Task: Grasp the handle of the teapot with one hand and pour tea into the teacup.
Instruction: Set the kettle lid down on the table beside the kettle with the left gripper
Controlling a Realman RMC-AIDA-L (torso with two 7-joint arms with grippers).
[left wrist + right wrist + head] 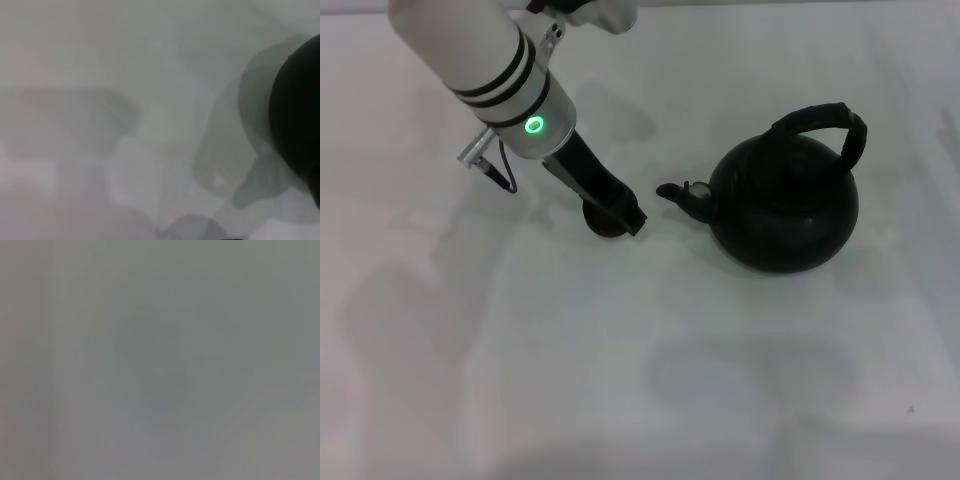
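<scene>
1. Teapot point(785, 205) stands upright on the white table point(620, 380), to the right of centre in my head view, its short spout point(678, 193) pointing toward my left arm.
2. The handle point(825, 125) arches over the pot's top; nothing touches it.
3. My left gripper point(618, 212) reaches down from the upper left, its dark fingers right over the teacup point(603, 222), which sits just beside the spout tip but apart from it.
4. I cannot tell whether that gripper is open or closed, or whether it holds the cup.
5. My left wrist view shows only a dark round body point(297, 125) at one edge, over pale table.
6. My right gripper is out of sight; its wrist view is blank grey.
</scene>
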